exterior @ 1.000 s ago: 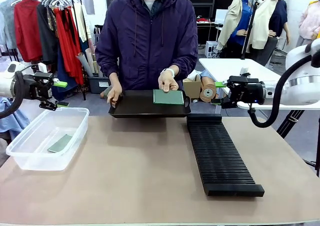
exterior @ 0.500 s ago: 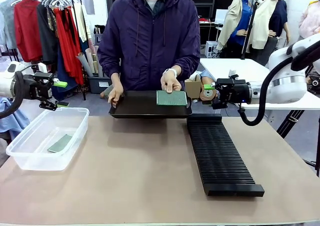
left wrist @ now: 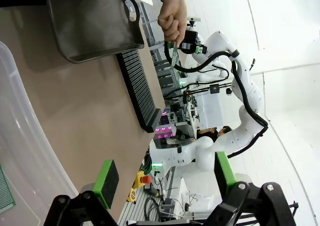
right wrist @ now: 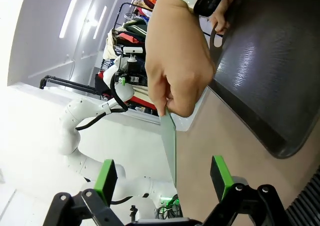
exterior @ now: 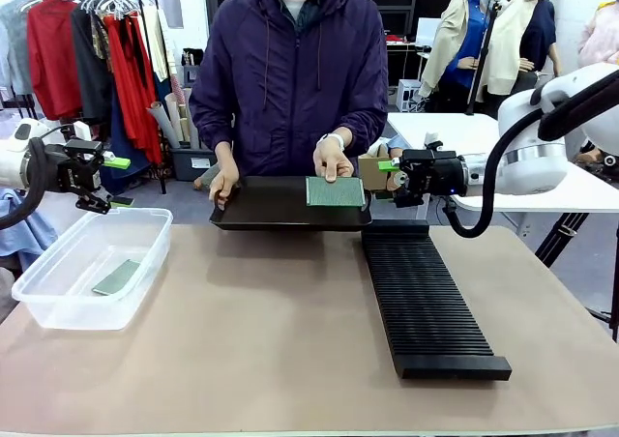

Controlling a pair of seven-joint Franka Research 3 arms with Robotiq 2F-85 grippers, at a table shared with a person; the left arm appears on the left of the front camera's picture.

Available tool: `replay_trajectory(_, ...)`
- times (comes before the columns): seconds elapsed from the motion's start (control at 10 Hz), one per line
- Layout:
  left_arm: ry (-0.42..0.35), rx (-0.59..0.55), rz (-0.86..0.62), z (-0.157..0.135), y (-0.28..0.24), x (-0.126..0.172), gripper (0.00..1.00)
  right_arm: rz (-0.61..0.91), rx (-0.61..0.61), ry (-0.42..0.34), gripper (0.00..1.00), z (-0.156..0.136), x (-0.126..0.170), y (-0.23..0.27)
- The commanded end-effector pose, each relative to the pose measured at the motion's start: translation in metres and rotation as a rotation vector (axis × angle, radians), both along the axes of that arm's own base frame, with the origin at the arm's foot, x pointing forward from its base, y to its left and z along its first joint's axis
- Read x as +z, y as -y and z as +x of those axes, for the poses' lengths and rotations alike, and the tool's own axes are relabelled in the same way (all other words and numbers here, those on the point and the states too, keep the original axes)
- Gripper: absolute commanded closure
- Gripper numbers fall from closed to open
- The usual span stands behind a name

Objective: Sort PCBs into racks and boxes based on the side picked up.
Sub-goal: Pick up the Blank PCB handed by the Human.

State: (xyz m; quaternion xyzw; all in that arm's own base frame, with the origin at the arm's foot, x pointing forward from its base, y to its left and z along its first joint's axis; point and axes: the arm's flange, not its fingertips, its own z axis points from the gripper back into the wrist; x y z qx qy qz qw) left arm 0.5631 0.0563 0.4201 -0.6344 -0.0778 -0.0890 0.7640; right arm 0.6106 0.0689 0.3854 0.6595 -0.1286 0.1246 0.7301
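Because it is pinched along its top edge, the PCB (exterior: 336, 192) held upright over the right end of the black tray (exterior: 261, 208) is partly covered by the person's hand (exterior: 332, 157). In the right wrist view it is seen edge-on, as a thin pale-green sliver. Its paler face with the fine dotted grid is turned toward the robot; the other face cannot be made out. The right pincer (exterior: 388, 180) is spread open just beside the board's right edge, apart from it. The left pincer (exterior: 118, 183) is likewise open and empty, above the far edge of the clear box (exterior: 48, 311). A second PCB (exterior: 117, 277) lies flat on the box floor, dulled by the plastic wall and cut off to one corner in the left wrist view. The ribbed black rack (exterior: 426, 302) is laid lengthwise on the worktop (exterior: 251, 340), its far end near the tray.
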Motion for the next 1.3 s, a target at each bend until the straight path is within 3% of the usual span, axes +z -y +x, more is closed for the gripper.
replay_trajectory(0.0,0.003,-0.002,0.000,0.000,-0.001,0.002,0.00,-0.019,-0.005,-0.025,0.00,0.010,0.005,-0.015)
replay_trajectory(0.8,0.003,-0.002,0.000,0.000,-0.001,0.002,0.00,-0.019,-0.025,-0.002,0.00,0.011,0.004,-0.045)
replay_trajectory(1.2,0.003,-0.002,0.000,0.000,-0.001,0.002,0.00,-0.005,-0.022,0.002,0.35,0.015,0.002,-0.051)
